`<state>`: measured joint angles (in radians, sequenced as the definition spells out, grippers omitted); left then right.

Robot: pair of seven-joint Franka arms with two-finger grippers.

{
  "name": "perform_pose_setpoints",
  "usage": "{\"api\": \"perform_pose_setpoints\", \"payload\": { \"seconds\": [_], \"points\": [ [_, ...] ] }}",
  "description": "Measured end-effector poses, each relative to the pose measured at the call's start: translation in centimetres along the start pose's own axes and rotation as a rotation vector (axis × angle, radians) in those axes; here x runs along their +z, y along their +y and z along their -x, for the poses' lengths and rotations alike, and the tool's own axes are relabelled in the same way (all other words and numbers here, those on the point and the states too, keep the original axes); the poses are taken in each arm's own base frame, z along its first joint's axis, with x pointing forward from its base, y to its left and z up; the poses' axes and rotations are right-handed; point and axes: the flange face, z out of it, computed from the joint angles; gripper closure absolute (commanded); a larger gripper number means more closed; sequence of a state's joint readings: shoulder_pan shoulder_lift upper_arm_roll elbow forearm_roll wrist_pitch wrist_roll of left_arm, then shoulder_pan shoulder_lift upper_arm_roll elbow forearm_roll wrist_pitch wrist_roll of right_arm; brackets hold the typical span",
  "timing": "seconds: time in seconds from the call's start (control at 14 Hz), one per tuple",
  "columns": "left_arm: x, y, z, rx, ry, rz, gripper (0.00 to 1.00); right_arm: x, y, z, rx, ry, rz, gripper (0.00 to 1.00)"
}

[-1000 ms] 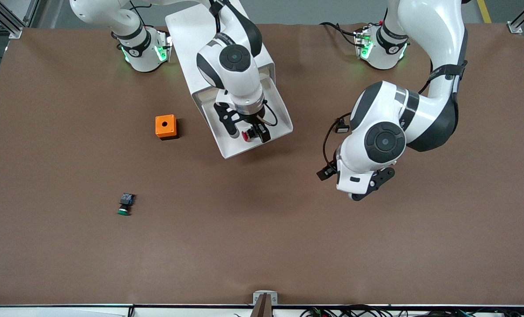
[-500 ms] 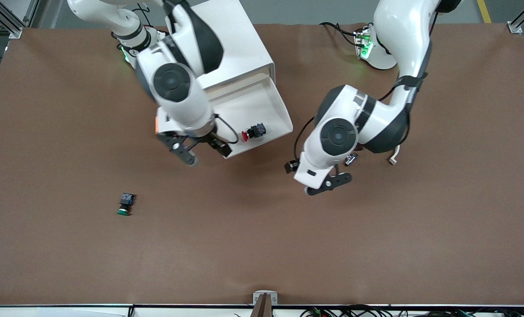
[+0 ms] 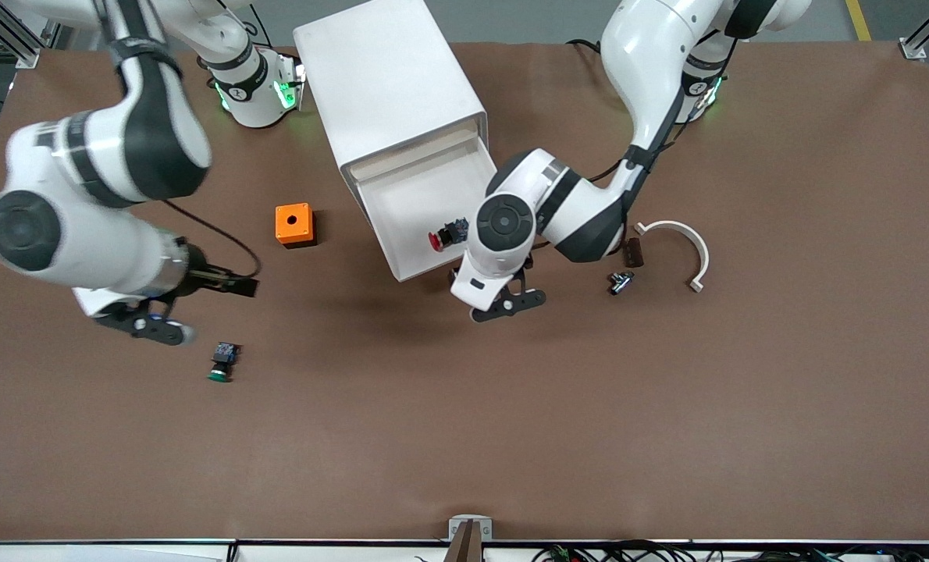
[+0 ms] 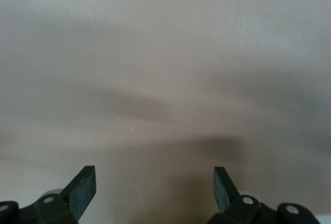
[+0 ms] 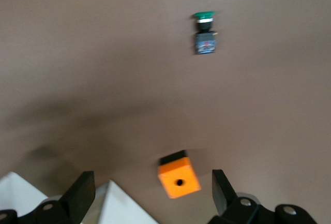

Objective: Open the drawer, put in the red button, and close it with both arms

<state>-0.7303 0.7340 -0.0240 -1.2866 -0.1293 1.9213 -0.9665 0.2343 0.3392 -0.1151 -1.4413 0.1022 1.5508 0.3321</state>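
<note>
The drawer (image 3: 414, 204) stands pulled out of the white cabinet (image 3: 390, 86). The red button (image 3: 443, 235) lies on its side in the drawer, near the drawer's front. My left gripper (image 3: 509, 304) is open and empty, well above the table beside the drawer's front corner; its wrist view (image 4: 153, 177) shows only bare brown table. My right gripper (image 3: 152, 328) is open and empty over the table toward the right arm's end, close to the green button (image 3: 221, 363). Its wrist view (image 5: 151, 180) shows the fingers wide apart.
An orange box with a hole (image 3: 293, 224) (image 5: 179, 180) sits beside the cabinet. The green button also shows in the right wrist view (image 5: 205, 30). A white curved piece (image 3: 699, 243), a small brown block (image 3: 634, 252) and a small dark part (image 3: 619, 282) lie toward the left arm's end.
The right gripper let go of the red button in the drawer and swung away toward the green button. The left arm moved across to the drawer's front corner.
</note>
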Motion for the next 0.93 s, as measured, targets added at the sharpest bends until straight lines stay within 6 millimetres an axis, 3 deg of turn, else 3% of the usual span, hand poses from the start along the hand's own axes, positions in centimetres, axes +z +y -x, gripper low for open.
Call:
{"api": "perform_pose_setpoints", "payload": {
  "seconds": [0.21,0.36,0.5,0.93],
  "points": [
    [1.3,2.0,3.7,-0.035,-0.003,-0.018,0.00,-1.9,8.2,-0.9,-0.060,-0.036,-0.023,0.00],
    [2.3,3.1,6.1,-0.046,-0.003,-0.029,0.00,-3.2,12.0,-0.9,-0.043,-0.049,-0.028,0.00],
    [2.9,4.1,8.5,-0.058,-0.006,-0.036,0.00,-4.8,13.3,-0.5,-0.048,-0.043,0.002,0.00],
    [4.1,6.7,15.8,-0.106,-0.102,-0.023,0.00,-8.2,13.6,0.3,-0.054,0.015,0.006,0.00]
  ]
}}
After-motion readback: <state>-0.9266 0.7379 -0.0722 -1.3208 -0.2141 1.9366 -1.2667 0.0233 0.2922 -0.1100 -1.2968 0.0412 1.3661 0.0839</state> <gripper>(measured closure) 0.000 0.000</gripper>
